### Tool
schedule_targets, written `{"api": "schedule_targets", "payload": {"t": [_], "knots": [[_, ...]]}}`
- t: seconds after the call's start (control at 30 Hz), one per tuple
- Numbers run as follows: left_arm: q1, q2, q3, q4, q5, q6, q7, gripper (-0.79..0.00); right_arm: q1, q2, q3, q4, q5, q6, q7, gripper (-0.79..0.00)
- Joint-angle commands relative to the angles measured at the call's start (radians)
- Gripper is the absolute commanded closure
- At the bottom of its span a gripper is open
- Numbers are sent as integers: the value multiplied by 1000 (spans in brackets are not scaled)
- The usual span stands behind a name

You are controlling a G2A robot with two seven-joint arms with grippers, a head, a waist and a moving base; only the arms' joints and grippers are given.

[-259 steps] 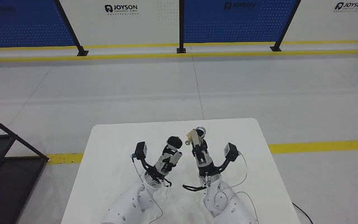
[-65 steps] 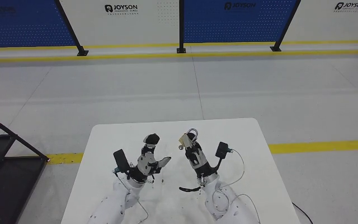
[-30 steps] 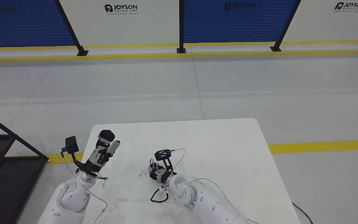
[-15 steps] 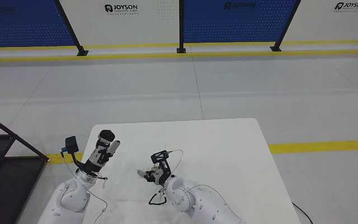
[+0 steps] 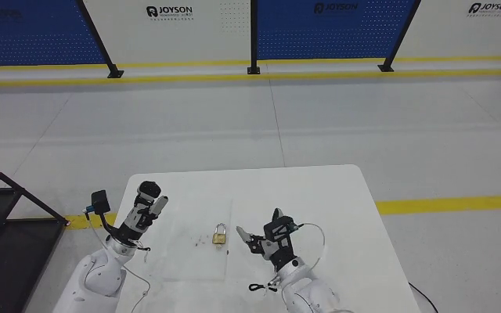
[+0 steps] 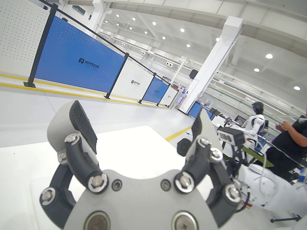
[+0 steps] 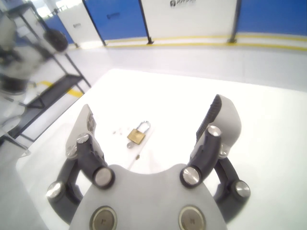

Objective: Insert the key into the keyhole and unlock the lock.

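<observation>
A brass padlock (image 5: 219, 234) lies flat on the white table (image 5: 313, 196), shackle pointing to the far side. In the right wrist view the padlock (image 7: 136, 136) has a small silver key (image 7: 130, 145) sticking out of its bottom end. My right gripper (image 5: 258, 224) stands open just to the right of the padlock, apart from it, and its own view has the right gripper (image 7: 152, 107) empty, with the lock ahead between its fingers. My left gripper (image 5: 155, 197) is raised near the table's left edge; the left gripper (image 6: 138, 111) is open and holds nothing.
Small dark specks (image 7: 117, 131) lie on the table beside the padlock. A black metal rack (image 5: 23, 211) stands on the floor left of the table. The table's far and right parts are bare white surface.
My right gripper has let go of the padlock, which now lies on the table, and has drawn back to the right with its fingers open. The left arm has moved out to the table's left edge.
</observation>
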State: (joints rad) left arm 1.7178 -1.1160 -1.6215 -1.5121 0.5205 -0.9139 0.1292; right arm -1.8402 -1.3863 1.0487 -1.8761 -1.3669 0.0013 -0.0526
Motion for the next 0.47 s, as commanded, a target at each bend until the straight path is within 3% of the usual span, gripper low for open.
{"api": "schedule_targets", "payload": {"t": [0.0, 0.07, 0.3, 0.43], "knots": [[0, 0, 0, 0, 0, 0, 0, -785, 0, 0, 0, 0, 0, 0, 0, -784], [0, 0, 0, 0, 0, 0, 0, -785, -39, 5, 21, -31, -12, -9, -22, -784], [0, 0, 0, 0, 0, 0, 0, -785, -32, 5, 19, -25, -9, -8, -19, -784], [1, -2, 1, -16, 46, 52, -7, -785, -23, 18, 50, -19, -6, -7, -14, -784]]}}
